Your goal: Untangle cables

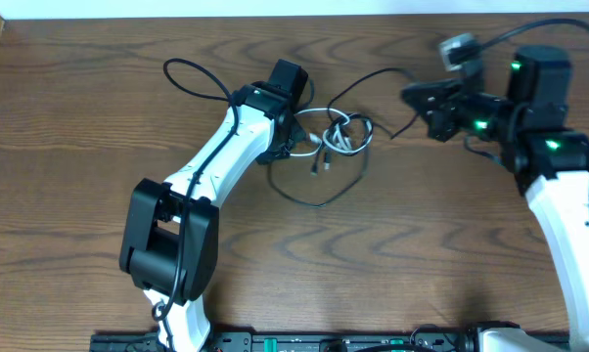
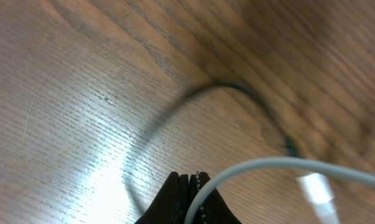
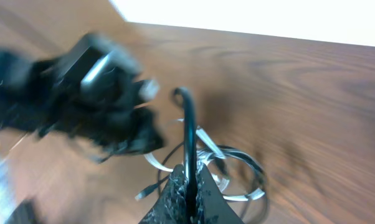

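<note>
Wood table [image 1: 79, 117] | left pincer [image 2: 190, 182] clamped on white cable [image 2: 268, 163] | right pincer [image 3: 189, 179] clamped on black cable [image 3: 189, 130]

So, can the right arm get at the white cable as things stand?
Probably not at once. The right gripper is shut on the black cable, so it has no free grip. The left gripper is already shut on the white cable and crowds that spot.
</note>
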`<move>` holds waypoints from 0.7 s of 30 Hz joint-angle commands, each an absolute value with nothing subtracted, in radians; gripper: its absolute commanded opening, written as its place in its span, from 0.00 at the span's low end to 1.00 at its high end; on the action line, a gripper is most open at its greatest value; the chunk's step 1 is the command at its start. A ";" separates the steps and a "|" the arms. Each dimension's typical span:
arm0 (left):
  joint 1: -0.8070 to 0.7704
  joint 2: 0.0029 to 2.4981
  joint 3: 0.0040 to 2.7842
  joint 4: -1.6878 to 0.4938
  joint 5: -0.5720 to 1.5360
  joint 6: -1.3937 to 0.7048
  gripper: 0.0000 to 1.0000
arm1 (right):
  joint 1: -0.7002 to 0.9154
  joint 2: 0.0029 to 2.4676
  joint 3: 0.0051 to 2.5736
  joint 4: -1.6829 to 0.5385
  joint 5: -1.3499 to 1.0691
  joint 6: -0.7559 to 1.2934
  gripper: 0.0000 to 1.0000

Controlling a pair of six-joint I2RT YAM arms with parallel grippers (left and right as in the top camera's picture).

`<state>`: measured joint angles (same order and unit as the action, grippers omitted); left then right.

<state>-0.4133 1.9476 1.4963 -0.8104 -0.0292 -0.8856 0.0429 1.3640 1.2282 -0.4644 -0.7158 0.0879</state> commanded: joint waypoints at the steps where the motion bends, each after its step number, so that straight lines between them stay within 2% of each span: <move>1: -0.410 1.970 1.501 -0.814 -0.033 -0.838 0.08 | 0.014 1.328 1.230 -0.516 -0.339 0.316 0.01; 5: -0.409 1.970 1.501 -0.814 -0.035 -0.834 0.07 | 0.007 1.328 1.230 -0.617 0.020 0.416 0.01; 9: -0.406 1.970 1.501 -0.813 -0.038 -0.825 0.07 | 0.006 1.364 1.230 -0.687 0.226 0.446 0.01; 11: -0.402 1.970 1.501 -0.813 -0.038 -0.803 0.07 | 0.003 1.389 1.230 -0.711 0.255 0.448 0.01; 14: -0.396 1.970 1.501 -0.818 -0.036 -0.753 0.08 | -0.006 1.442 1.230 -0.730 0.222 0.446 0.01; 21: -0.399 1.970 1.501 -0.830 0.167 -0.420 0.08 | 0.017 1.586 1.230 -0.732 -0.251 0.126 0.01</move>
<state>-0.4026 1.9583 1.4963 -0.8177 0.0525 -0.5991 0.0040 1.5463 1.2278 -0.7250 -0.0536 0.2783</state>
